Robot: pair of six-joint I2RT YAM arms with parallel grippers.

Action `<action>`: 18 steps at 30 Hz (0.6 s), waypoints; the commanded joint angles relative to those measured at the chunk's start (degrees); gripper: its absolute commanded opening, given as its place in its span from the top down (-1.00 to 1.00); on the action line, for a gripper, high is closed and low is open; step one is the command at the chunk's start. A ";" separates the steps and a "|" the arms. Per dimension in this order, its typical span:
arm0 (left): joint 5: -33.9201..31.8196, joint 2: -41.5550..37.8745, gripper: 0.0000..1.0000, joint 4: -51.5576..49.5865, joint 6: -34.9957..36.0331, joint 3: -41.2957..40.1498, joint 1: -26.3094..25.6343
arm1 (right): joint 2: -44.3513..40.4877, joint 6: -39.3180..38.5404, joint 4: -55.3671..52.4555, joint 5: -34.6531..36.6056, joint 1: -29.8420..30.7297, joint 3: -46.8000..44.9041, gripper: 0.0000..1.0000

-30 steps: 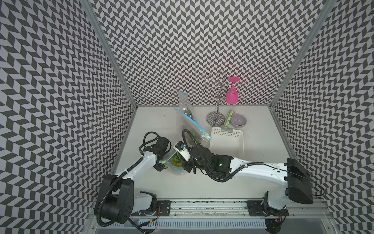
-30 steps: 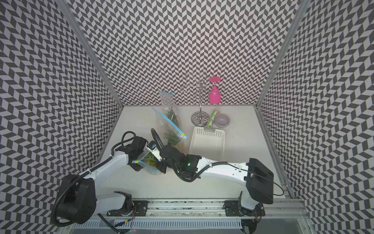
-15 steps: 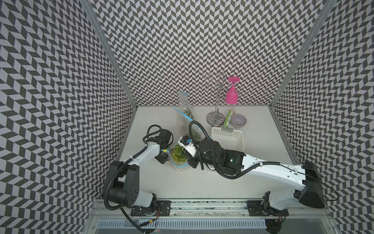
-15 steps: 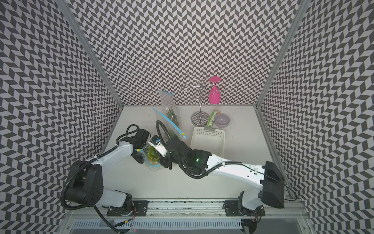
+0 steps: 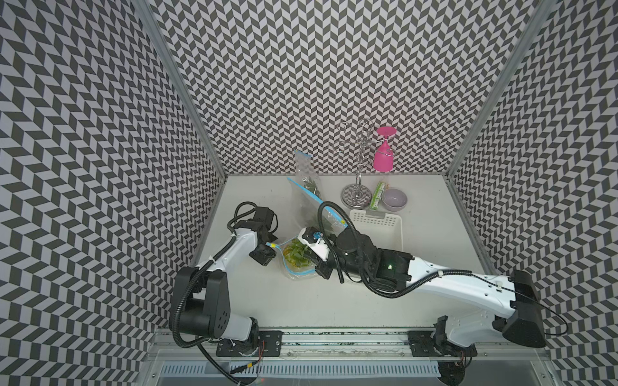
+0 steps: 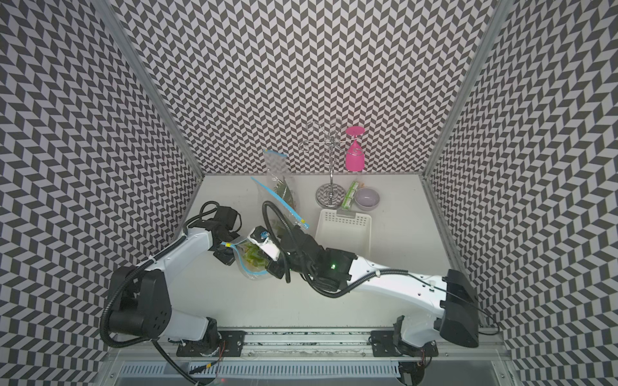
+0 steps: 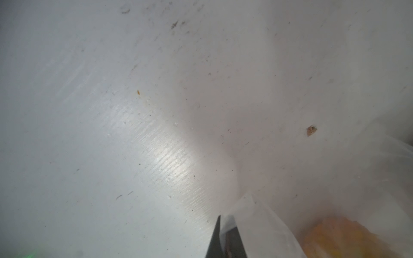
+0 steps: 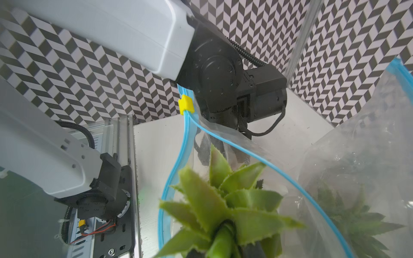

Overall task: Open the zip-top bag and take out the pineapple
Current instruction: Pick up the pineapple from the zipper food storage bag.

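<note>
Pineapple inside the opened zip-top bag on the counter, its crown leaves grasped by the right pincer while the left pincer clenched the bag's corner; a slow, straight pull through the mouth looked advisable.
</note>
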 commanded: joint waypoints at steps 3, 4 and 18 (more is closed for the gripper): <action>1.30 -3.10 1.00 0.17 -3.83 2.99 1.75 | -6.86 -11.82 22.30 0.68 1.54 -4.31 1.00; 1.44 -3.01 1.00 0.25 -4.06 3.22 1.75 | -7.21 -13.38 24.84 -0.13 1.56 -5.06 1.00; -1.87 1.93 1.00 -0.96 -2.56 8.54 6.58 | -10.91 -8.80 24.90 -8.96 0.34 -0.36 1.00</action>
